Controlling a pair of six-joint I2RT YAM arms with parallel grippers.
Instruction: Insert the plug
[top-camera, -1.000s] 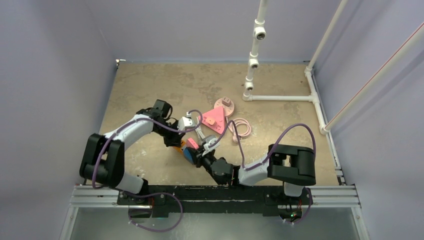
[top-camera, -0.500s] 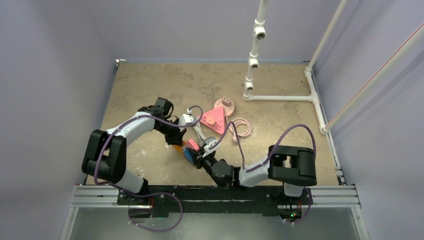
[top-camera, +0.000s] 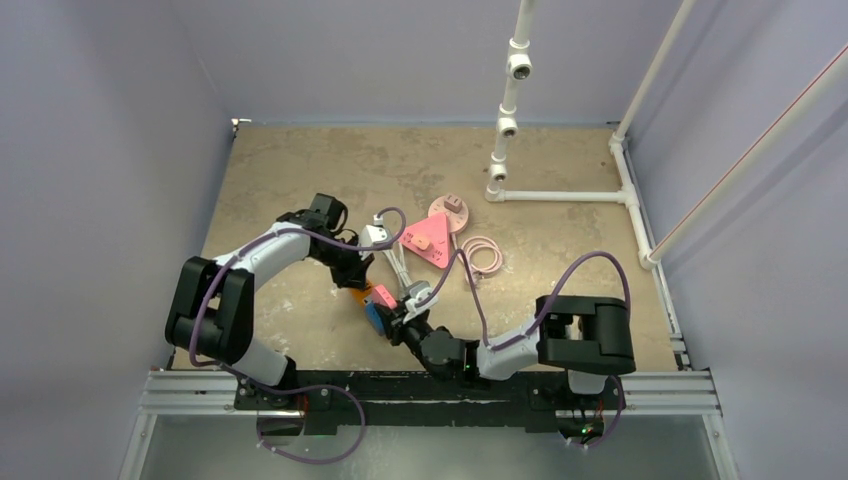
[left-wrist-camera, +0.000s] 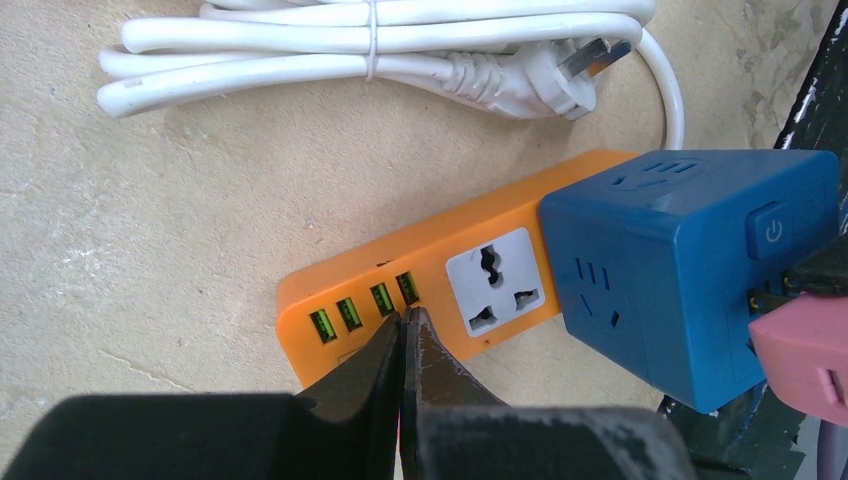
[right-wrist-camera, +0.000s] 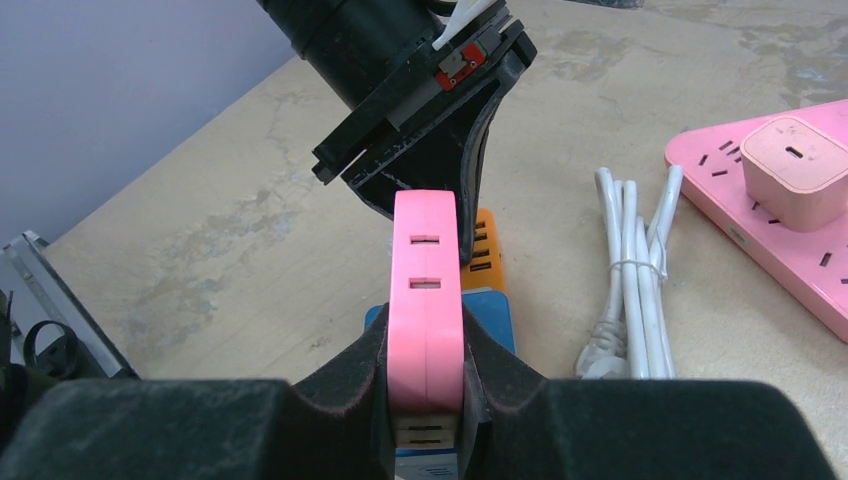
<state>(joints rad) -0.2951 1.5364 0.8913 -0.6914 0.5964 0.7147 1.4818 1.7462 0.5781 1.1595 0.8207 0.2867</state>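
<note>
My right gripper (right-wrist-camera: 427, 350) is shut on a flat pink plug (right-wrist-camera: 427, 290), holding it edge-up against the side of a blue socket cube (left-wrist-camera: 670, 260). The plug's pins are hidden. The cube sits on one end of an orange power strip (left-wrist-camera: 420, 240), which has a free white socket and several green USB ports. My left gripper (left-wrist-camera: 403, 318) is shut with nothing in it, its tips resting on the strip by the USB ports. From above, the pink plug (top-camera: 381, 296), blue cube (top-camera: 375, 317) and left gripper (top-camera: 358, 272) cluster at mid-table.
A tied white cable bundle (left-wrist-camera: 370, 45) with its white plug (left-wrist-camera: 545, 75) lies just beyond the strip. A pink triangular power strip (top-camera: 430, 240) carrying a pink charger (right-wrist-camera: 795, 170), a round pink piece (top-camera: 450, 210) and a coiled pink cable (top-camera: 483, 255) lie to the right. White pipes (top-camera: 505, 120) stand at the back.
The right gripper has shifted slightly toward the near-left with the pink plug. The left gripper stays shut on the strip, barely moved.
</note>
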